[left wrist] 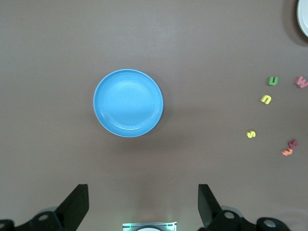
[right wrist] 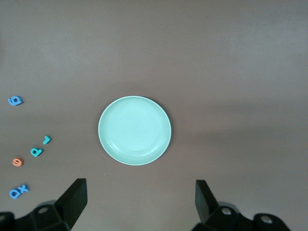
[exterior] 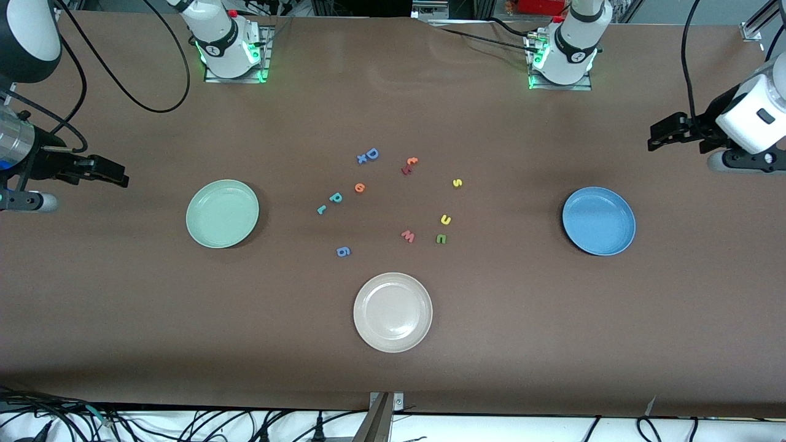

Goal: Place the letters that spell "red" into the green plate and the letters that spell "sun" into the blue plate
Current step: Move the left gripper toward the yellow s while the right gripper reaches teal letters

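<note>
the left end effector (exterior: 652,137) hangs over the left arm's end of the table (exterior: 552,344), fingers (left wrist: 77,202) spread apart and gripping nothing; the right end effector (exterior: 123,177) hangs over the right arm's end, fingers (right wrist: 77,199) likewise apart and unloaded. the blue plate (exterior: 599,221), round, shallow and medium blue, lies between the left end effector and the letter cluster, with bare table all around its rim. the green plate (exterior: 222,213), round, shallow and pale mint, lies between the right end effector and the cluster, its rim equally clear. the letters sit mid-table, well apart from both end effectors. on the side toward the right end effector: teal r (exterior: 322,210), teal d (exterior: 335,197) just beside it, orange e (exterior: 360,188). on the side toward the left end effector: yellow s (exterior: 457,183), yellow u (exterior: 446,219), green n (exterior: 441,239) just beside the u. also in the cluster: blue capital d (exterior: 371,153) touching a blue x (exterior: 361,159), an orange and red pair (exterior: 409,165), pink w (exterior: 408,236), blue g (exterior: 343,251). a beige-white plate (exterior: 393,312) lies nearer the front camera than the cluster.
</note>
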Tool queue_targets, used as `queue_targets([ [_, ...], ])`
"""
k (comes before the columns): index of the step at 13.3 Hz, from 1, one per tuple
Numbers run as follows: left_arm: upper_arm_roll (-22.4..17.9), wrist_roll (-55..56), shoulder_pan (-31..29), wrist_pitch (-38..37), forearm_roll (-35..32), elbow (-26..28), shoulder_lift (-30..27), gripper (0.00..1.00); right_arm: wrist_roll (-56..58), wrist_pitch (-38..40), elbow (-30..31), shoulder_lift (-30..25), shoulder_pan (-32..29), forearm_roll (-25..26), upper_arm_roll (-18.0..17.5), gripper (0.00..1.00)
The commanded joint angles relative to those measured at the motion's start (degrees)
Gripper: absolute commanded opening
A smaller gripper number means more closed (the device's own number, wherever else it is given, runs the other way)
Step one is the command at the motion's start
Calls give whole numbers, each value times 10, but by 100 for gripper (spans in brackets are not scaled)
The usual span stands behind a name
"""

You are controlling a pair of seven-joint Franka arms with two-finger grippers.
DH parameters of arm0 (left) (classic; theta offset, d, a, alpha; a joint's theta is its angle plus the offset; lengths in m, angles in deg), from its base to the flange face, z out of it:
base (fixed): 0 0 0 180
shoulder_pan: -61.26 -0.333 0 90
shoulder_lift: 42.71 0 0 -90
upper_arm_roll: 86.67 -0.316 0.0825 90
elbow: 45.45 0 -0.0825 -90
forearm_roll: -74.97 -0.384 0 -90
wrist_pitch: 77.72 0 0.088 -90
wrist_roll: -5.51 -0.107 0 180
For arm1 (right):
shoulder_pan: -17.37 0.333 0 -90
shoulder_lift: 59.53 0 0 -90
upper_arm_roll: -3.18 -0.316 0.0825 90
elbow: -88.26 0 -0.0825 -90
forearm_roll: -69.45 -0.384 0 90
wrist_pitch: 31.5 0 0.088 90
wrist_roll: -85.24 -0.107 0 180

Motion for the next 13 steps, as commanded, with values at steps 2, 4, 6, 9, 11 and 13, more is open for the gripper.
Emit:
queue_targets([
  [2,34,31,2,14,14,2,14,100,-97,5,-5,10,40,7,-3,99],
  [4,57,66,2,25,14,3,24,100,-173,5,0,18,69,7,-3,99],
  [6,87,107,2,37,13,3,34,100,-255,-3,8,28,105,7,-3,99],
  [9,135,176,2,64,13,10,55,100,-356,-18,8,47,147,7,-3,99],
  [11,172,229,3,89,13,12,76,100,-392,-27,24,49,162,7,-3,99],
  [13,212,296,3,139,13,29,93,100,-461,-59,58,49,186,5,-5,99],
])
